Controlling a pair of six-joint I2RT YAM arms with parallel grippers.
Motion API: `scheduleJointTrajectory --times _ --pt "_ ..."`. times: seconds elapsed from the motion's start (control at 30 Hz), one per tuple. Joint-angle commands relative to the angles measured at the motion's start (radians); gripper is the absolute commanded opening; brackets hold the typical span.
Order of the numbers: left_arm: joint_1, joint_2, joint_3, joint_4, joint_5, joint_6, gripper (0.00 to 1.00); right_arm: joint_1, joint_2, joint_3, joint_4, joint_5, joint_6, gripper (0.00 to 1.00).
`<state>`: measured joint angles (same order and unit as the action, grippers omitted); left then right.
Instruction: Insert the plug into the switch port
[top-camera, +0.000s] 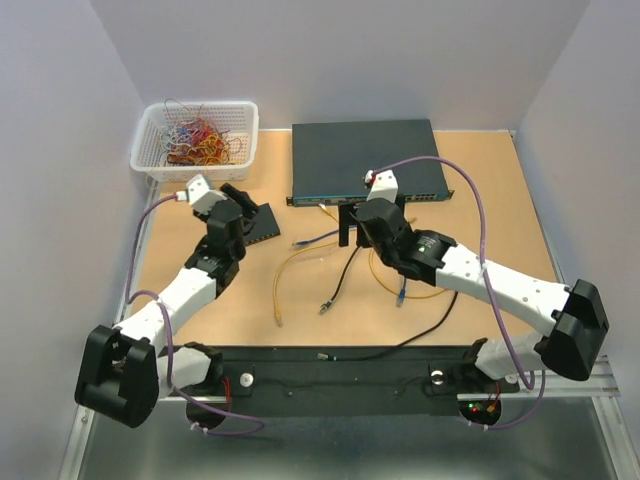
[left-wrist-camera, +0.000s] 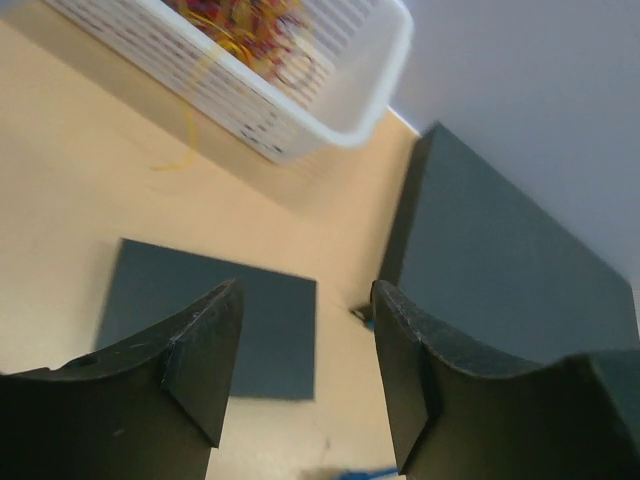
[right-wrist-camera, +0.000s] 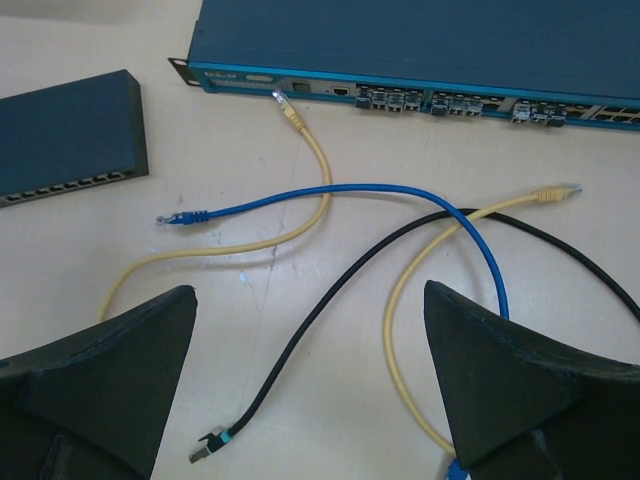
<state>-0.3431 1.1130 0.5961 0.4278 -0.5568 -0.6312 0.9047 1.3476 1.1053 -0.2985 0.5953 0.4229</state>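
Far left corner of the bench (top-camera: 500, 200) has a white plastic basket (top-camera: 248, 135) stuffed with a tangle of colored wires. Just in front of that, the left gripper (left-wrist-camera: 305, 300) is over the small black switch (right-wrist-camera: 65, 125). Its fingers are partway apart with nothing between them, so it's not holding anything. It's not touching the box.

That little switch lies flat near the far left of the bench, between the basket and the big rack switch (right-wrist-camera: 400, 40). Its row of ports (right-wrist-camera: 70, 186) runs along the long edge facing the cables, and none of them has anything plugged in.

Middle of the bench is cable spaghetti. The blue cable's plug (right-wrist-camera: 178, 218) is lying loose closest to the port row, but apart from it. A yellow cable's plug (right-wrist-camera: 283, 100) sits right up against the rack switch's front, and a second yellow plug (right-wrist-camera: 558, 191) lies further right. The black cable's plug (right-wrist-camera: 207, 448) is nearer the arms.

The right gripper (right-wrist-camera: 310, 290) hangs above that pile, jaws spread wide and holding nothing, with the black cable passing underneath.
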Motion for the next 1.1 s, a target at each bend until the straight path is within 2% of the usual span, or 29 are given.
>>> scheduleJointTrajectory --times 0.0,0.1,0.2,0.37,0.6,0.77,0.93,1.07 --pt "-0.146 0.007 0.093 -0.208 0.0 -0.01 0.64 -0.003 0.01 -0.001 0.033 0.024 0.034 1.0" --pt "-0.169 -0.042 0.002 -0.244 0.089 -0.059 0.63 -0.006 0.06 0.004 0.036 0.009 0.033 1.0" --pt "-0.192 -0.145 -0.116 -0.253 0.269 -0.117 0.58 -0.006 0.096 0.004 0.036 -0.012 0.028 1.0" --pt "-0.299 -0.249 -0.257 -0.31 0.34 -0.215 0.57 -0.016 0.116 -0.022 0.05 -0.049 0.042 1.0" --pt "-0.479 -0.274 -0.26 -0.501 0.298 -0.309 0.57 -0.018 0.133 -0.048 0.068 -0.057 0.045 1.0" --pt "-0.626 -0.271 -0.216 -0.69 0.174 -0.421 0.57 -0.018 0.088 -0.084 0.07 -0.055 0.051 1.0" --pt "-0.671 -0.259 -0.164 -0.874 0.072 -0.505 0.57 -0.018 0.059 -0.114 0.073 -0.066 0.062 1.0" --pt "-0.7 -0.243 -0.153 -0.885 0.041 -0.527 0.57 -0.018 0.058 -0.136 0.075 -0.078 0.073 1.0"
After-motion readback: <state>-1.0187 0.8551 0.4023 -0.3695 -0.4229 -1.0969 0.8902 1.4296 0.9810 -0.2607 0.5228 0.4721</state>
